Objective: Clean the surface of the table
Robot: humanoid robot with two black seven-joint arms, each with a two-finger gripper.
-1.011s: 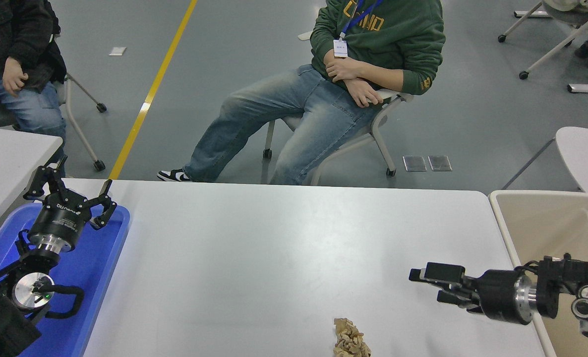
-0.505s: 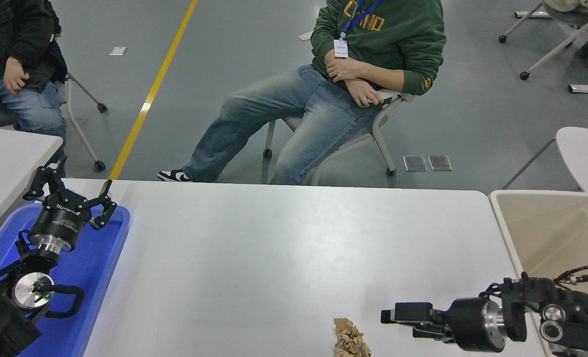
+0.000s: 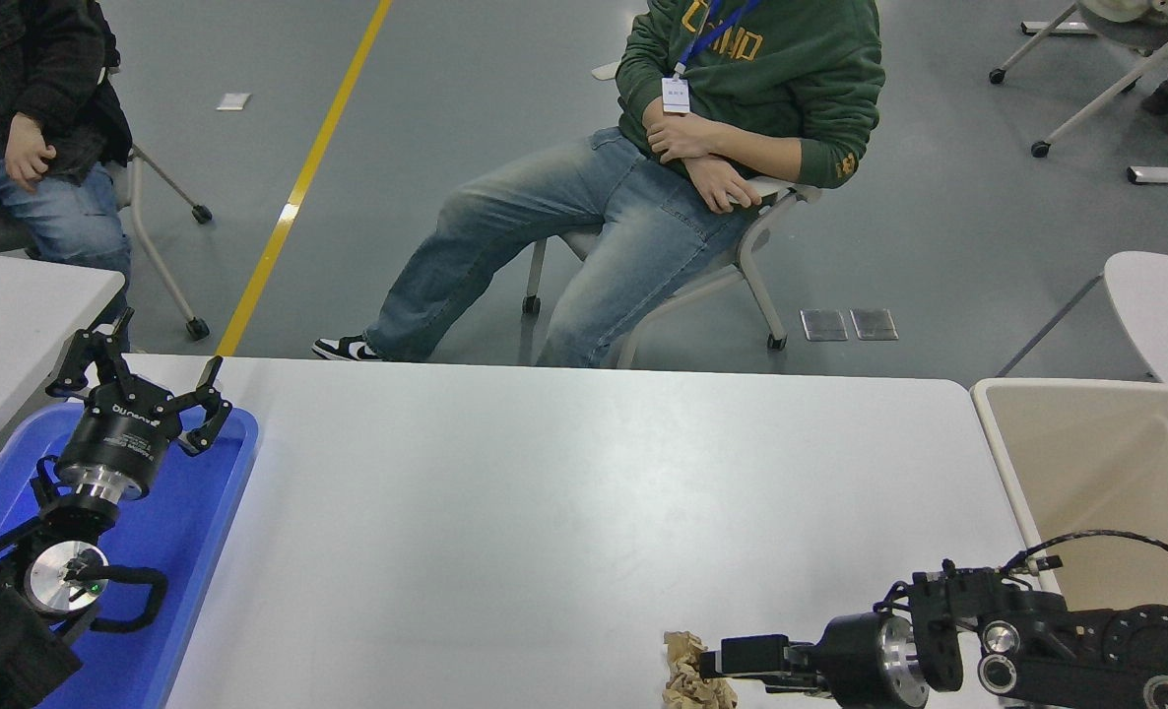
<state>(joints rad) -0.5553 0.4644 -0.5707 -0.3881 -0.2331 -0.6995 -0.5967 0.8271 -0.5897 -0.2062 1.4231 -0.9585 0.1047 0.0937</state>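
A crumpled brown paper wad (image 3: 687,675) lies at my near edge. A blue tray (image 3: 195,532) sits at my left, a beige bin (image 3: 1086,463) at my right. Beyond, a person in a green hoodie (image 3: 771,79) sits on a chair; another person (image 3: 23,118) sits far left.

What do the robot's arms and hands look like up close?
Both arms are black with shiny silver wrist rings. The left hand has linked, claw-like black fingers and white lettering on its round body. The right hand is blockier, with thin black cables looping over its arm.
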